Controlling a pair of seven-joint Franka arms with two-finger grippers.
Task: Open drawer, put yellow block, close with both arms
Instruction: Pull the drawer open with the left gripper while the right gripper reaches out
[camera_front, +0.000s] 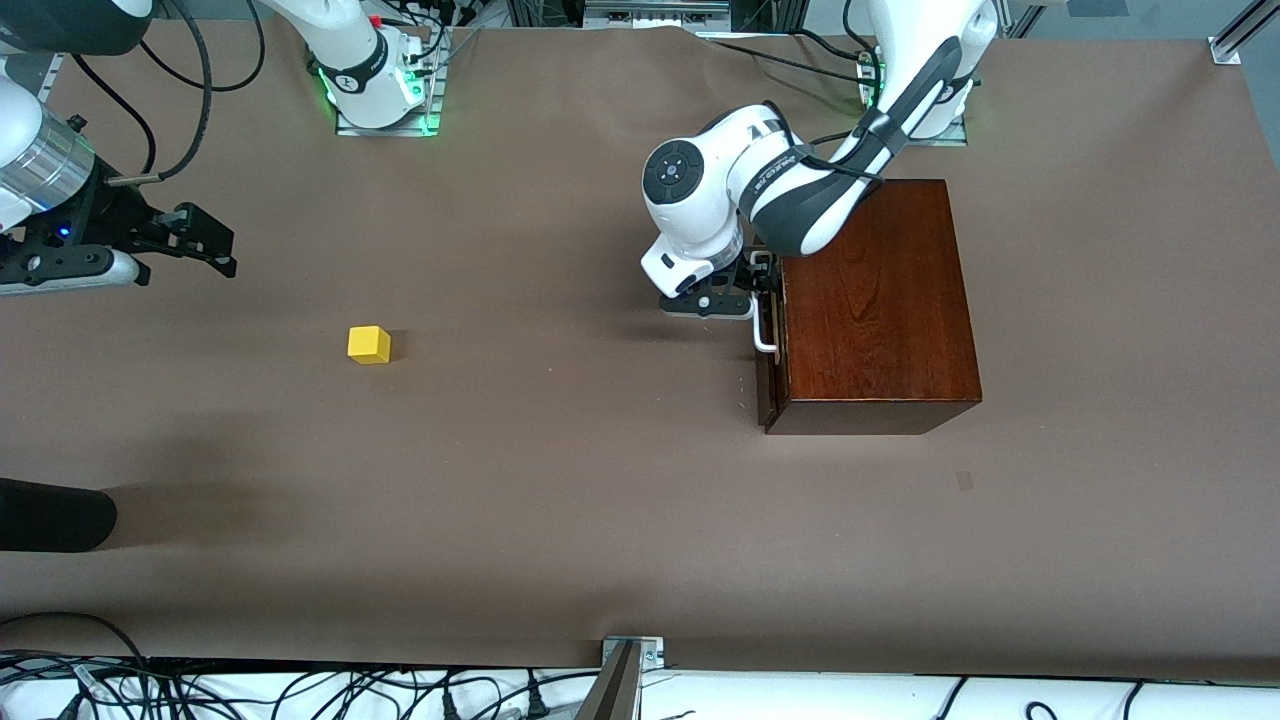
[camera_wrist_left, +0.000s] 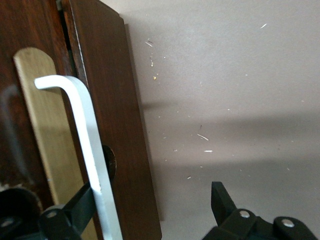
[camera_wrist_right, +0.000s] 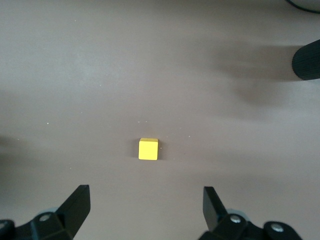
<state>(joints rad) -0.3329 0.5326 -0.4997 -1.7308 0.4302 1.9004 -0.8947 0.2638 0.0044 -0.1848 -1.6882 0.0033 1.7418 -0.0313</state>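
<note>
The left end effector (camera_front: 757, 290) is at the front of the drawer (camera_front: 768, 380), fingers spread around its white bar handle (camera_wrist_left: 87, 150). The right end effector (camera_front: 205, 240) hangs spread over the brown surface (camera_front: 560, 480), with the yellow block (camera_front: 369, 344) lying near it, well apart from the wooden box (camera_front: 875, 310).

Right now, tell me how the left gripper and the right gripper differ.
The left gripper is at the drawer front, its open fingers either side of the white bar handle; the right gripper hangs over bare table toward the right arm's end, around nothing. The left one sits low at the wooden box; the right one looks down on the yellow block. Both are open.
</note>
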